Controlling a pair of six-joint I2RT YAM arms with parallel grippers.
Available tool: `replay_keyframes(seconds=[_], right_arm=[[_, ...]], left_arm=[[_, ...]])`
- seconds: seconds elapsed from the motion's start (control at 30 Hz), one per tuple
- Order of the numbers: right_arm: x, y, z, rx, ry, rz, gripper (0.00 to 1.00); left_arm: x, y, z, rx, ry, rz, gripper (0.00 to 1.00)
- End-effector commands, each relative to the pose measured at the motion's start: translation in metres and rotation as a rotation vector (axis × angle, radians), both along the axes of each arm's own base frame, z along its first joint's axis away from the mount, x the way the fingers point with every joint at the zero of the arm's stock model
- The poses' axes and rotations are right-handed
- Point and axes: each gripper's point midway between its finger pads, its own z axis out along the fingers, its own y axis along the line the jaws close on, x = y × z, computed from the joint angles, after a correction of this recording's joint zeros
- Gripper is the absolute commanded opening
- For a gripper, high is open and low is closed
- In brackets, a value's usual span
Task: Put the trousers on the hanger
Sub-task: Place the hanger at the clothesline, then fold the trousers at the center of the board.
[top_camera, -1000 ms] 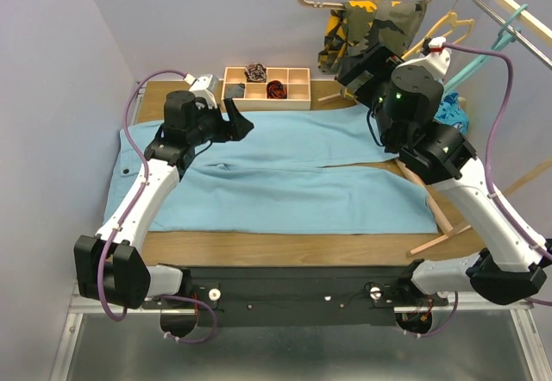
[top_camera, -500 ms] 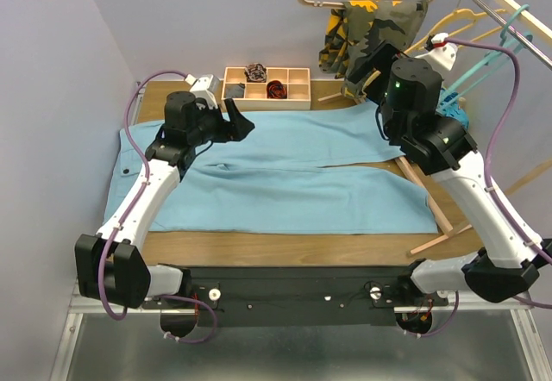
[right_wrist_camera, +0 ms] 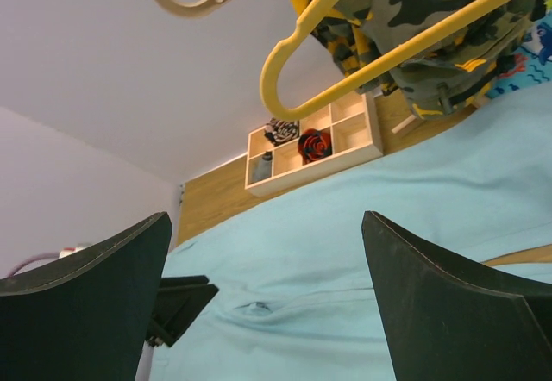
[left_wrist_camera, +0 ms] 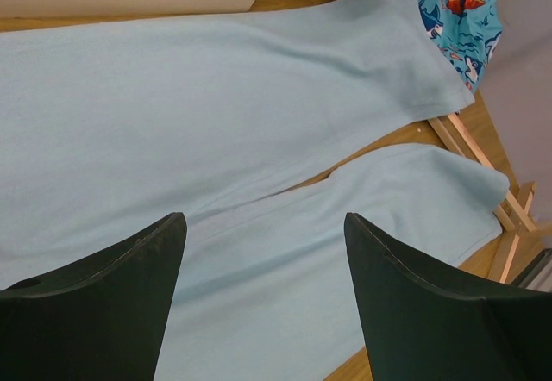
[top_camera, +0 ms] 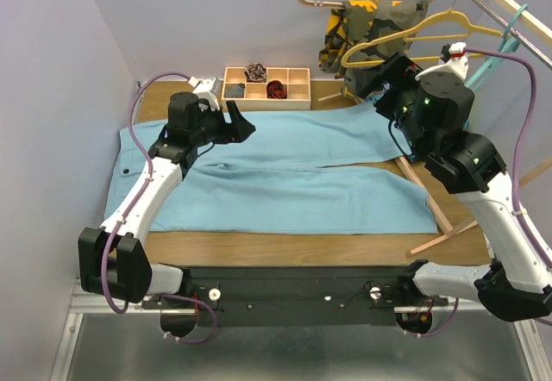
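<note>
Trousers (top_camera: 285, 174) lie flat across the bench; the right tool (top_camera: 392, 75), spread and empty, hovers near the far right corner, where it should pinch the hanger (top_camera: 515, 21) squarely, avoiding the yellow hanger (right_wrist_camera: 414, 52); the left tool (top_camera: 237, 122) waits spread

We see soft, matt light-blue cloth trousers (top_camera: 285, 170) on a smooth wooden table (top_camera: 285, 247); the compartment box (top_camera: 293, 102) looks pale bare wood.

White arms (top_camera: 147, 193) w/ black joints (top_camera: 112, 265), purple cables (top_camera: 131, 114).
</note>
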Motion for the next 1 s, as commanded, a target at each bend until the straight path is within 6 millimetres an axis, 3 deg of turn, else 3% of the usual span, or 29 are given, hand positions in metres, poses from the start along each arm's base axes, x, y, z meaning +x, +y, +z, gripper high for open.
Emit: replay_keyframes(seconds=[0.0, 0.2, 0.37, 0.5, 0.67, 0.73, 0.87, 0.97], right_arm=[[-0.014, 0.021, -0.010, -0.028, 0.031, 0.157, 1.00], [-0.014, 0.055, -0.028, -0.093, 0.064, 0.331, 0.99], [-0.009, 0.072, -0.034, -0.163, 0.059, 0.386, 0.98], [0.000, 0.093, -0.052, -0.224, 0.094, 0.428, 0.98], [-0.009, 0.126, -0.081, -0.282, 0.142, 0.471, 0.98], [-0.011, 0.131, -0.093, -0.287, 0.158, 0.470, 0.98], [-0.017, 0.132, -0.135, -0.301, 0.237, 0.458, 0.98], [-0.021, 0.127, -0.148, -0.286, 0.257, 0.445, 1.00]], left_arm=[[0.006, 0.004, -0.002, 0.015, -0.016, 0.013, 0.83], [0.013, 0.025, -0.011, 0.079, -0.011, 0.117, 0.84], [0.015, 0.073, -0.014, 0.176, -0.048, 0.355, 0.98], [0.000, 0.100, -0.008, 0.156, -0.074, 0.463, 0.98], [-0.023, 0.121, -0.028, 0.173, -0.040, 0.538, 0.98], [-0.033, 0.130, -0.029, 0.183, -0.034, 0.584, 0.98], [-0.054, 0.155, -0.035, 0.204, -0.006, 0.713, 0.98], [-0.071, 0.175, -0.046, 0.223, 0.056, 0.836, 0.98]])
